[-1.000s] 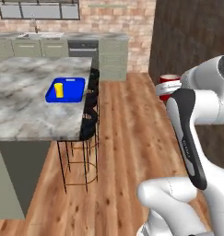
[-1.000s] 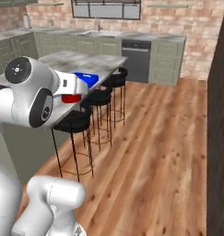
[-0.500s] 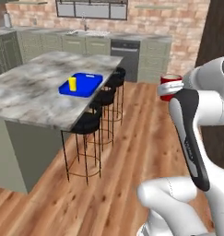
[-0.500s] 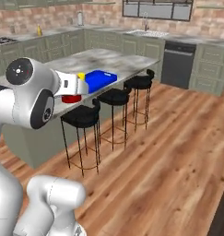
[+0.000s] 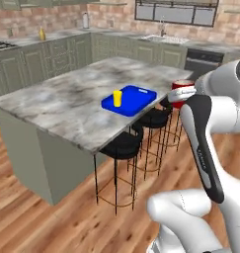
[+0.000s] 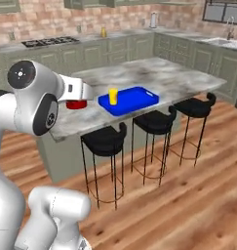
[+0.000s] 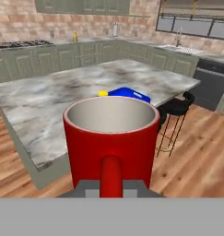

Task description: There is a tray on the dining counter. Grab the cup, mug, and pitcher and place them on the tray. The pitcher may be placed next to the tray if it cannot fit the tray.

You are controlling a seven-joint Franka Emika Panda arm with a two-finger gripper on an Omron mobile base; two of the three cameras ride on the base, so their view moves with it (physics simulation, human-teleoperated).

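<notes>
While my claw (image 7: 111, 186) was clamped shut on the red mug (image 7: 111, 140), I held it upright in the air off the stool side of the dining counter (image 5: 67, 101), handle toward my camera and its hollow empty. The blue tray (image 5: 129, 100) lay flat near that edge of the marbled top, and the yellow cup (image 5: 117, 98) stood upright on the tray's nearer end; the rest of the tray's floor was bare. Three black stools (image 6: 104, 140) stood in a row under the overhang below the tray. Wide marbled surface lay open on the far side of the tray. Beyond it ran the wall counter with a gas stove (image 6: 44, 42), a sink (image 5: 161, 38) under the window, and a dark dishwasher front (image 5: 203, 60). Wooden floor stretched clear around the stools.
</notes>
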